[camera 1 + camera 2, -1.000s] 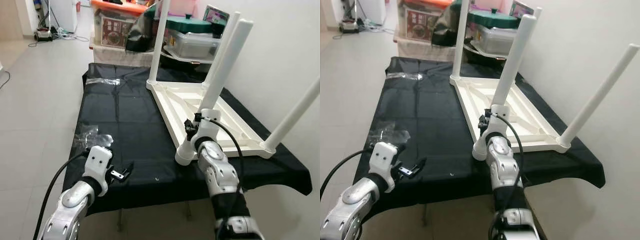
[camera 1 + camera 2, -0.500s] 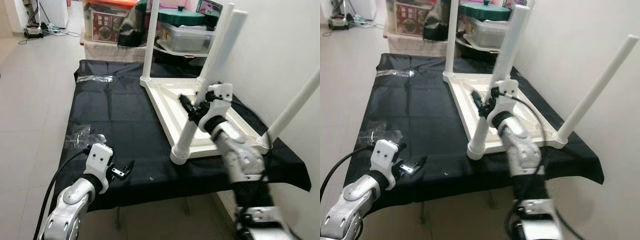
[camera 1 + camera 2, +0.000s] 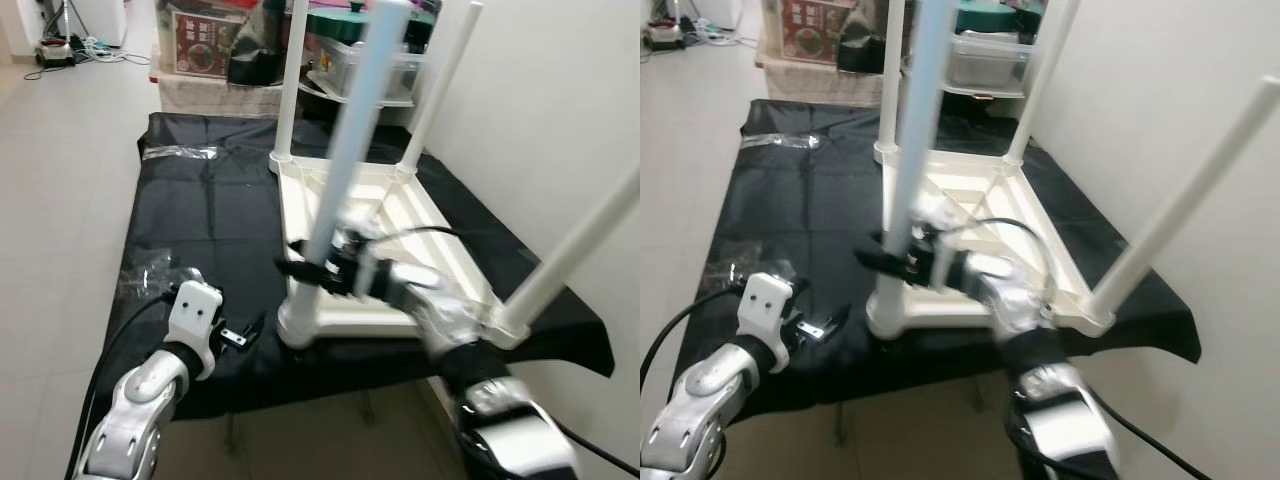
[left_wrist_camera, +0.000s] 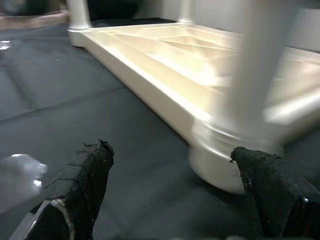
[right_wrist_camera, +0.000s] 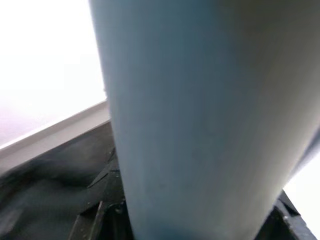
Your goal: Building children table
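Note:
A white children's table (image 3: pixel 400 225) lies upside down on a black cloth (image 3: pixel 200 230), with its legs pointing up. My right gripper (image 3: pixel 300 270) reaches in from the right, low on the near-left leg (image 3: pixel 345 150), just above the leg's base (image 3: pixel 298 322). Its fingers (image 5: pixel 95 220) lie on both sides of the leg (image 5: pixel 200 125), shut on it; the arm is blurred. My left gripper (image 3: pixel 245 333) rests low over the cloth, left of that base. It stands open, and the left wrist view has the base (image 4: pixel 225 160) ahead of its fingers (image 4: pixel 85 185).
Crumpled clear plastic bags lie on the cloth at the near left (image 3: pixel 145 285) and far left (image 3: pixel 180 153). Storage boxes (image 3: pixel 210 55) and a lidded tub (image 3: pixel 350 65) stand behind the table. A white wall (image 3: pixel 560 100) runs along the right. Tiled floor (image 3: pixel 60 200) lies to the left.
The head camera has shifted. My right gripper has moved sideways and now holds the near-left leg just above the base. The left gripper has stayed in place.

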Controlling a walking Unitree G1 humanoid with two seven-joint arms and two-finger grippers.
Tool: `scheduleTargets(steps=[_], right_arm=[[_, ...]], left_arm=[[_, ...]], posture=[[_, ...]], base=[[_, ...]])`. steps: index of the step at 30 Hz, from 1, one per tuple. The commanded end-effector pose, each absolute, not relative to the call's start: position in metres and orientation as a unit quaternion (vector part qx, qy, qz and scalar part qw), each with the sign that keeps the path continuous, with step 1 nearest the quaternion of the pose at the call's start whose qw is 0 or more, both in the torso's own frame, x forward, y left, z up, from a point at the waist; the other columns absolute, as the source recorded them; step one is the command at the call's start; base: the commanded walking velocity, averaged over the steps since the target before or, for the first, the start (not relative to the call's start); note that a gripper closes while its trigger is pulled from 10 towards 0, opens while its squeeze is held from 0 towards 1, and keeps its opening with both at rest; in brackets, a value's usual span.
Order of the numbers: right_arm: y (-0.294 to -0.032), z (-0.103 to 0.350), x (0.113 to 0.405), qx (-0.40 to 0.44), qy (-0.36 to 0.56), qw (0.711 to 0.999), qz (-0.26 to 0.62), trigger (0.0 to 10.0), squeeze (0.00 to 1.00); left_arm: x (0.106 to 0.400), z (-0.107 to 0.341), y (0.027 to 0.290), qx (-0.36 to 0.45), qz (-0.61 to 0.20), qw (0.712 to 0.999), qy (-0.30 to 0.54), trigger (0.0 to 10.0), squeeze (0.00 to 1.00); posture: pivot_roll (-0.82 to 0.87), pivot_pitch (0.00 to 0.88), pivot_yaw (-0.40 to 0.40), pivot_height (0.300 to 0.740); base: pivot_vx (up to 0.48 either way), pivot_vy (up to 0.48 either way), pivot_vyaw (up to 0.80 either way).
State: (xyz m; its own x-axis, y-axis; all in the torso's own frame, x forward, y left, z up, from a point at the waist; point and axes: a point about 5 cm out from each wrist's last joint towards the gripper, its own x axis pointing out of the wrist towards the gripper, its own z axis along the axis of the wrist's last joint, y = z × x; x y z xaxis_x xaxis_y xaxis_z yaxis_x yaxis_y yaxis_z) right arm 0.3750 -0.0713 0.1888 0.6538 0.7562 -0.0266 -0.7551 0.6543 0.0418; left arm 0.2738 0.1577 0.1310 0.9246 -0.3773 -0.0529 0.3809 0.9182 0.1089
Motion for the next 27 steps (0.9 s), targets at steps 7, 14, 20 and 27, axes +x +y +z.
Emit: scheduleTargets(steps=[7, 14, 20, 27], right_arm=[[-0.169, 0.152, 0.378, 0.054, 0.128, 0.987, -0.085, 0.0, 0.00], [-0.160, 0.144, 0.329, 0.066, 0.149, 0.982, -0.098, 10.0, 0.00], [-0.146, 0.185, 0.335, 0.082, 0.050, 0.995, -0.009, 10.0, 0.86], [-0.149, 0.236, 0.353, 0.106, -0.043, 0.970, 0.214, 10.0, 0.00]], left_arm=[[0.270, 0.125, 0.157, 0.059, -0.196, 0.978, 0.027, 10.0, 0.00], [0.270, 0.123, 0.155, 0.058, -0.207, 0.976, 0.032, 10.0, 0.00], [0.273, 0.124, 0.153, 0.059, -0.215, 0.974, 0.031, 10.0, 0.00], [0.273, 0.125, 0.157, 0.060, -0.208, 0.976, 0.028, 10.0, 0.00]], posture=[[0.15, 0.000, -0.183, 0.740], [0.10, 0.000, -0.144, 0.740], [0.10, 0.000, -0.145, 0.740], [0.11, 0.000, -0.157, 0.740]], base=[[0.000, 0.000, 0.00], [0.000, 0.000, 0.00], [0.000, 0.000, 0.00], [0.000, 0.000, 0.00]])
